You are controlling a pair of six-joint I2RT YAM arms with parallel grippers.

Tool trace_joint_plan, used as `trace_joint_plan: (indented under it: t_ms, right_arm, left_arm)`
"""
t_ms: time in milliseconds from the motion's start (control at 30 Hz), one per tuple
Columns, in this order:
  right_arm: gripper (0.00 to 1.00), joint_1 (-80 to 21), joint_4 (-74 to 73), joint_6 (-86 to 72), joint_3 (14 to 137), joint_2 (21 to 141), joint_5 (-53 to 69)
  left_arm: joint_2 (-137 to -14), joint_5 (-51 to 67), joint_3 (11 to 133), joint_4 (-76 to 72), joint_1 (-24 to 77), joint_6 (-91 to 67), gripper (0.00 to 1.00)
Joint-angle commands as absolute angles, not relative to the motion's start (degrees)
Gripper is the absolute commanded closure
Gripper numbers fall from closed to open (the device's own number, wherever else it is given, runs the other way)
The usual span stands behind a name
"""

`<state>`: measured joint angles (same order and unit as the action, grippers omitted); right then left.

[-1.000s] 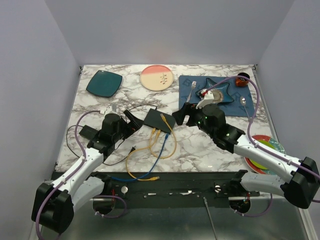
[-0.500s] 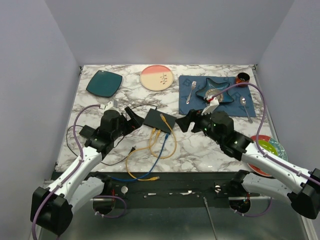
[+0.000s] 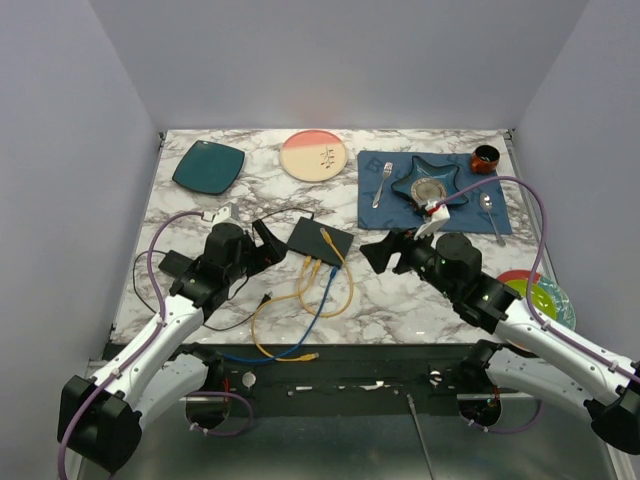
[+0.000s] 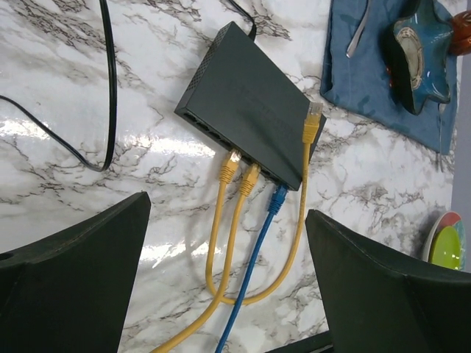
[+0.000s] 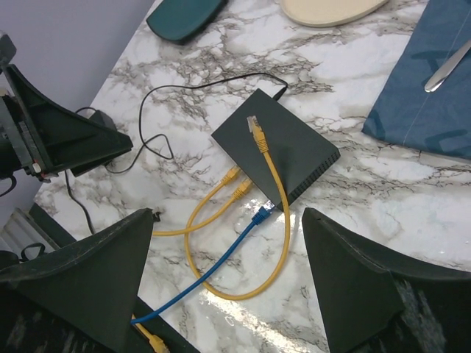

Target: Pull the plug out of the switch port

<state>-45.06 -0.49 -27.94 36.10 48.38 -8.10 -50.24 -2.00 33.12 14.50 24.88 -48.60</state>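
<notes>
Marble table [image 3: 400,290]: switch [image 3: 318,238], teal plate [image 3: 208,166], pink plate [image 3: 313,156], blue placemat [image 3: 400,212].

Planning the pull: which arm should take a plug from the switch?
Left, probably. The left gripper is open, facing the ports of the switch, plugs lined up between its fingers; the right gripper sees them side-on.

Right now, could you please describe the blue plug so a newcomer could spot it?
On the marble table, find the flat black switch near the middle. Along its near edge, the blue plug is the rightmost of three, and the only one not yellow.
</notes>
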Motion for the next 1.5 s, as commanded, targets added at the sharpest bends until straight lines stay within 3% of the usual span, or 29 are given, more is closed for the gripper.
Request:
trace_joint_plan:
  t_ms: [0, 1467]
  right_arm:
    - [0.09, -45.26, -2.55, -26.54, 35.60, 47.20, -9.40]
    - [0.09, -45.26, -3.69, -25.40, 34.10, 46.67, -6.86]
  left_arm:
    - [-49.83, -3.69, 34.89, 16.52, 25.22, -46.85, 0.01]
    - [-50.80, -3.43, 33.66, 16.52, 25.22, -46.23, 0.01]
